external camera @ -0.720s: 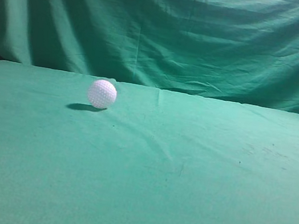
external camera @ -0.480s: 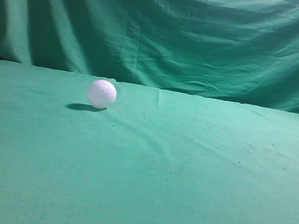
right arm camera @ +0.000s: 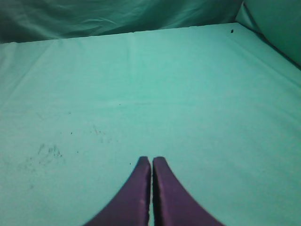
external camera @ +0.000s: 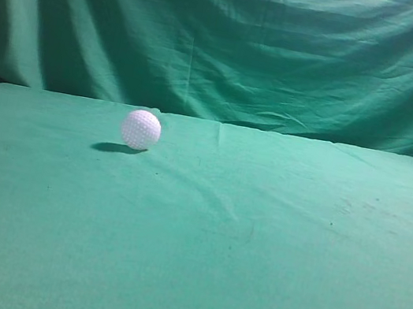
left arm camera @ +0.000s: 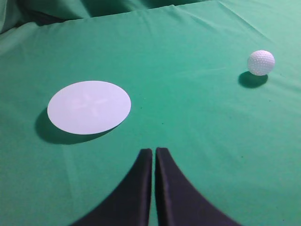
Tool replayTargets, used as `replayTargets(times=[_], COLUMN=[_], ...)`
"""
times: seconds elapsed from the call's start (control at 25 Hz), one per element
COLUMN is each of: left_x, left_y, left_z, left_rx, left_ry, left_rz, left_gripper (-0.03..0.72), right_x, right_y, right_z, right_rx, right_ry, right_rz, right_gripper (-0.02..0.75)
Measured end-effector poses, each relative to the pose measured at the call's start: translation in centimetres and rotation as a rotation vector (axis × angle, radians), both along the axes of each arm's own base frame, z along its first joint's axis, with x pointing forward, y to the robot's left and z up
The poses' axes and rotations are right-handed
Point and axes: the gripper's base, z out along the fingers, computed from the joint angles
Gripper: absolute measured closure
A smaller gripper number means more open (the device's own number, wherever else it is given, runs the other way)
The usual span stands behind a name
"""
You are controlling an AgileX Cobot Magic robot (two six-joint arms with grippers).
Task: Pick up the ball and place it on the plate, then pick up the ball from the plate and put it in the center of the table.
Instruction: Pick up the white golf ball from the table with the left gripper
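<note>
Both arms parked, nothing picked up yet.

I see the small white dimpled golf ball (external camera: 141, 129) resting alone on the table (external camera: 272, 238) covered in wrinkled teal-green cloth, left of centre in the exterior view; from my left wrist camera it sits (left arm camera: 261, 62) far off to the upper right, well apart from the flat round white plate (left arm camera: 89, 107) on the left. My left gripper (left arm camera: 154, 155) has its dark fingers pressed together and holds nothing; my right gripper (right arm camera: 151, 163) is likewise closed and empty over bare cloth. I judge the ball light, hard and smooth enough to squirt out or roll away, so I would open wide and close across its widest middle, squarely and gently.
</note>
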Motion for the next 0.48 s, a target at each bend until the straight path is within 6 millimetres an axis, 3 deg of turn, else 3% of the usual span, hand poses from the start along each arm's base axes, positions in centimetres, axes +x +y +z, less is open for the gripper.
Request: replayTargets(times=[0.48], left_x=[0.08], left_y=[0.02], left_z=[0.2], left_rx=[-0.005], left_ry=[-0.028], left_rz=[0.004], left_gripper=[0.688], right_x=[0.0], right_y=[0.0], right_z=[0.0], right_rx=[0.0], right_ry=[0.0], right_rz=[0.0], right_gripper=[0.738])
